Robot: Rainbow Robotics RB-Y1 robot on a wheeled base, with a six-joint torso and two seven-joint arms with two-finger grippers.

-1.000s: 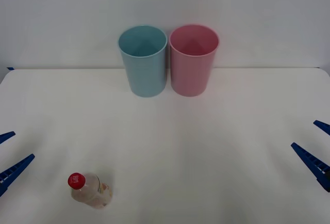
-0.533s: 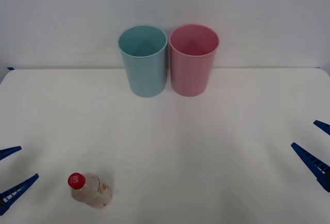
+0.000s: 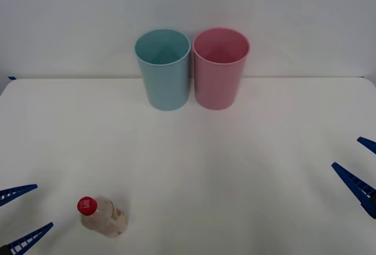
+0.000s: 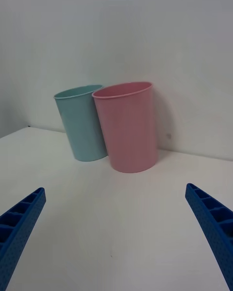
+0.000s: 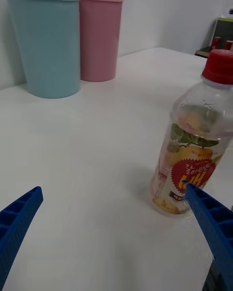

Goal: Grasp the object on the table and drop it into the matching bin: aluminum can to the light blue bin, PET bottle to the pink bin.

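The PET bottle point(image 3: 103, 215), small and clear with a red cap and a pale label, stands upright near the front left of the white table point(image 3: 235, 167). My left gripper point(image 3: 26, 214) is open just to its left, level with it and not touching. In the left wrist view the bottle point(image 5: 193, 160) stands right by one of the fingers of the left gripper point(image 5: 112, 189). The light blue bin point(image 3: 163, 70) and the pink bin point(image 3: 220, 68) stand side by side at the back. My right gripper point(image 3: 359, 164) waits open at the right edge.
The right wrist view looks across bare tabletop between the open right gripper point(image 4: 115, 189) toward the pink bin point(image 4: 127, 126) and the light blue bin point(image 4: 82, 123). A plain wall rises behind the bins.
My left gripper has come down toward the table's front edge and a little to the right, drawing level with the bottle. The bottle, the bins and the right gripper have not moved.
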